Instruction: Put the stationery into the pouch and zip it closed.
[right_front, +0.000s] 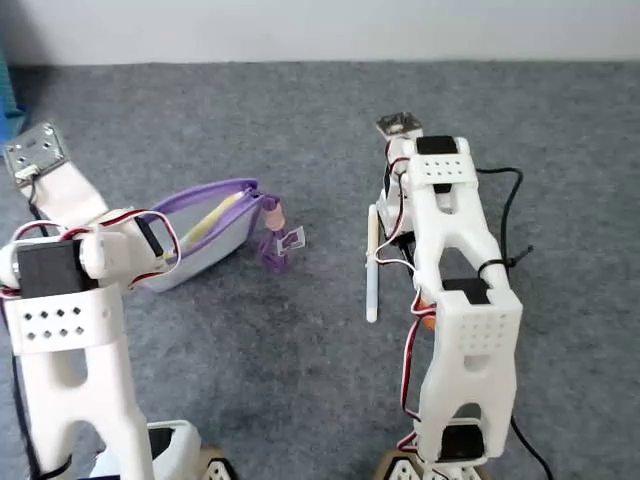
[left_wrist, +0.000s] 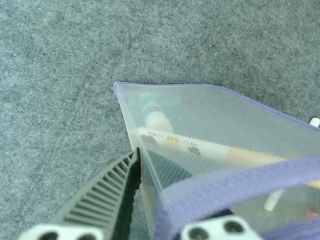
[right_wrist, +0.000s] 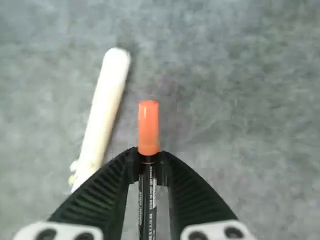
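Firmly pinches mesh pouch (left_wrist: 210, 120) rim in left gripper (left_wrist: 142, 165), clamps orange-capped pen (right_wrist: 148, 127) in right gripper (right_wrist: 148, 155); grey carpet (right_front: 300, 380) under pouch, white wall (right_front: 300, 30) beyond it.

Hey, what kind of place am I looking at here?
Likely a robot practice bench: two white arms on a grey felt-like table, left hand clamping a pouch, right hand clamping a pen.

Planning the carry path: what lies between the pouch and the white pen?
In the high view: the strap and tag of the pouch, then bare carpet.
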